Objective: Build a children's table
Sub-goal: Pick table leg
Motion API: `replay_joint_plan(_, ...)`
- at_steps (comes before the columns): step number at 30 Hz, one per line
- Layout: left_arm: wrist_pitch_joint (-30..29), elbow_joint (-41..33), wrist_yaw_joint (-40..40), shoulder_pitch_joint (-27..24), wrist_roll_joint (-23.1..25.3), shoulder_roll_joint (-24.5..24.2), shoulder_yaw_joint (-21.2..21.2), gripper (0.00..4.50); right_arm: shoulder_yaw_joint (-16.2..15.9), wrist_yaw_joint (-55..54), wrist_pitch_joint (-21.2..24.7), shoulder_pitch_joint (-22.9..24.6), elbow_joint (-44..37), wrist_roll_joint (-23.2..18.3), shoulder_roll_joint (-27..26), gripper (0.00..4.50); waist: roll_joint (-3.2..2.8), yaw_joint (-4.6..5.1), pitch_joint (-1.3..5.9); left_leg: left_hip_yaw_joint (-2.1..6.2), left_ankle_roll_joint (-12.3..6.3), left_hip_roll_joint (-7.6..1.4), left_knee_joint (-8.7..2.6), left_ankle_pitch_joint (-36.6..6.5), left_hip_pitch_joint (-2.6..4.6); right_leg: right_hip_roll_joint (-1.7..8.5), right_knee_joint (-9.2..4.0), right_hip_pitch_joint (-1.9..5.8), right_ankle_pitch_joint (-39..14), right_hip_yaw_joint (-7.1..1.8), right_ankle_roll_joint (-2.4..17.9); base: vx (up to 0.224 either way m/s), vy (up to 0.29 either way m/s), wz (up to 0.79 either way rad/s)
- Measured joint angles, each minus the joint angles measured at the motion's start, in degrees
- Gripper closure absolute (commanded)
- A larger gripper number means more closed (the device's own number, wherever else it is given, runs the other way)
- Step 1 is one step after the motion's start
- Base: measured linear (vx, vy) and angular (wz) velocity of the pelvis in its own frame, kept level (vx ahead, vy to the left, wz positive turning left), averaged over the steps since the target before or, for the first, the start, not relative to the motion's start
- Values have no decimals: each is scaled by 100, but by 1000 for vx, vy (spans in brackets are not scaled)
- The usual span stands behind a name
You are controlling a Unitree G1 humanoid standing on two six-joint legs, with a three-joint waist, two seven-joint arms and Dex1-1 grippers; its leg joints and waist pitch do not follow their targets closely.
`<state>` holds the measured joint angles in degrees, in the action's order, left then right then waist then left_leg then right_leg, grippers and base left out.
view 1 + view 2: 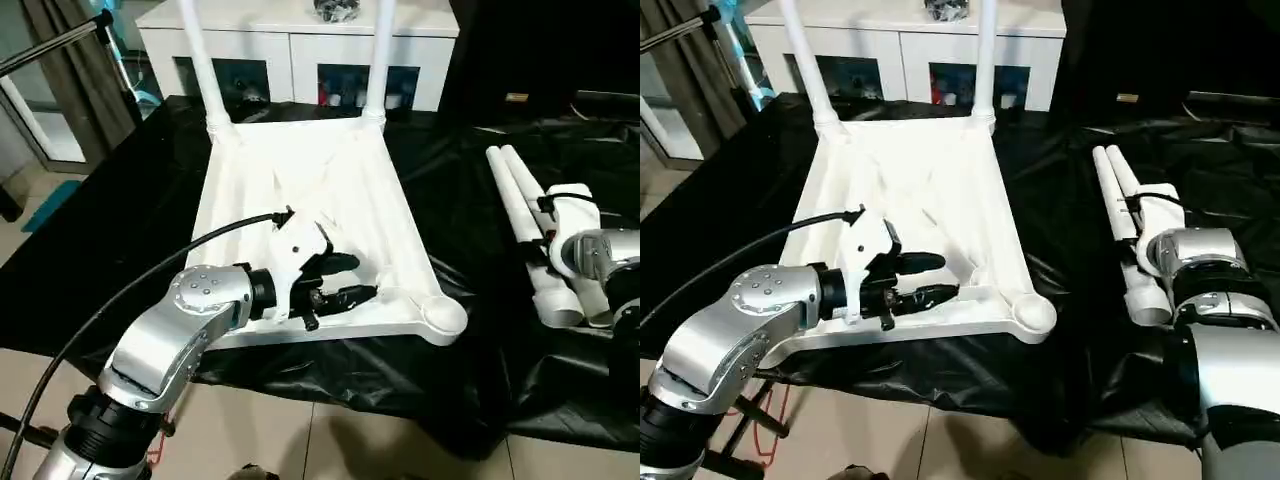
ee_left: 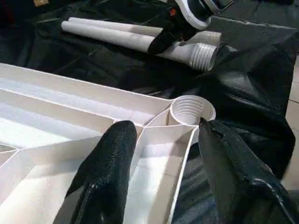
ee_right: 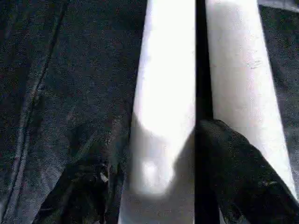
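Observation:
The white tabletop (image 1: 300, 180) lies underside up on the black sheet. Two white legs (image 1: 200, 60) (image 1: 380, 60) stand upright in its far corner sockets. My left gripper (image 1: 358, 278) is at the near rim, close to the bare near-right socket (image 2: 189, 109). It is open, with both fingers above the tabletop. Two loose legs (image 1: 520, 200) lie side by side on the right. My right gripper (image 3: 159, 154) is down over them, open, its fingers on either side of one leg (image 3: 163, 93).
A white cabinet with glass doors (image 1: 300, 40) stands behind the table. The black sheet (image 1: 120, 220) covers the work table and hangs over its near edge above the tiled floor. A black cable (image 1: 150, 270) loops from my left forearm.

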<state>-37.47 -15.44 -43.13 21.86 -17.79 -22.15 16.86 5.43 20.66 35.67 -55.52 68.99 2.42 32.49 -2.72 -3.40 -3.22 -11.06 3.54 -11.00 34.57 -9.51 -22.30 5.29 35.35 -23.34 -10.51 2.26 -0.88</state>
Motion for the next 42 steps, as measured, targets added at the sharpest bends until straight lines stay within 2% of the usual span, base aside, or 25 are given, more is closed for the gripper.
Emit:
replay_joint_plan(9, 1, 4, -43, 12, 0, -11, 4, 200, -34, 529, 255, -66, 158, -38, -17, 175, 1, -1, 0, -1, -1, -3, 7, 0, -2, 0, 5, 0, 0, 1, 1, 0, 0, 0)
replay_joint_plan(10, 1, 6, -43, 19, 0, 5, 4, 193, -36, 588, 271, -67, 160, -38, -36, 193, 1, -1, 0, -1, -1, -3, 9, 0, -1, 0, 7, 0, 0, 1, 1, 0, 0, 0)
replay_joint_plan(12, 2, 6, -42, 31, 1, 21, 5, 193, -83, 644, 289, -69, 189, -28, -69, 193, 1, -4, 0, -1, -1, -4, 13, 0, -1, 0, 13, 0, 0, 1, 0, 0, 0, 0)
replay_joint_plan(13, 2, 6, -42, 32, 2, 21, 9, 192, -100, 667, 290, -69, 199, -24, -75, 221, 2, -7, -1, -1, 0, -5, 16, 0, -1, 0, 16, 0, 0, 1, 0, 0, 0, 0)
replay_joint_plan(19, 3, 5, -77, 32, 1, 17, 97, 192, -215, 853, 306, -69, 215, 27, -109, 256, 33, -8, -6, 0, 0, -8, 33, 0, 0, 1, 36, 0, 0, 0, 0, 0, 0, 0)
replay_joint_plan(27, 25, 119, -175, 120, 8, 53, 118, 192, -148, 790, 307, -68, 218, -14, -127, 264, 34, -7, -4, 0, 0, -8, 42, 0, 2, 3, 50, 0, 0, -2, 0, 0, 0, 0)
replay_joint_plan(30, 29, 187, -180, 140, -20, 131, 120, 192, 69, 726, 311, -68, 219, -209, -126, 264, 32, -6, -4, 1, 0, -8, 42, 0, 1, 3, 50, -2, 0, -1, 0, 0, 0, 0)
replay_joint_plan(35, 16, 287, -81, 228, -398, 609, -110, 192, 379, 974, 410, -10, -71, -554, -186, 265, 32, -14, -4, 0, 0, -8, 43, 0, -6, 3, 54, -10, 0, -1, 1, 0, 0, 0)
replay_joint_plan(37, 14, 436, 96, 392, -494, 832, -319, 192, 552, 1043, 253, 184, -501, -758, -294, 265, 32, -20, -3, 0, 0, -10, 44, 0, -6, 2, 58, -11, 0, -1, 1, 0, 0, 0)
replay_joint_plan(40, -1, 924, 650, 801, -683, 1472, -880, 192, 946, 1312, 224, 852, -1924, -1401, -734, 265, 41, -26, -5, -1, -1, -11, 46, 1, -5, 0, 60, -10, 1, -2, 2, 0, 0, 0)
replay_joint_plan(42, -12, 1100, 870, 1034, -822, 1723, -1037, 192, 1000, 1529, 267, 1112, -2585, -1783, -1042, 265, 37, -27, -3, 2, -11, -10, 45, 7, -4, 2, 60, -9, 2, -2, 3, 0, 0, 0)
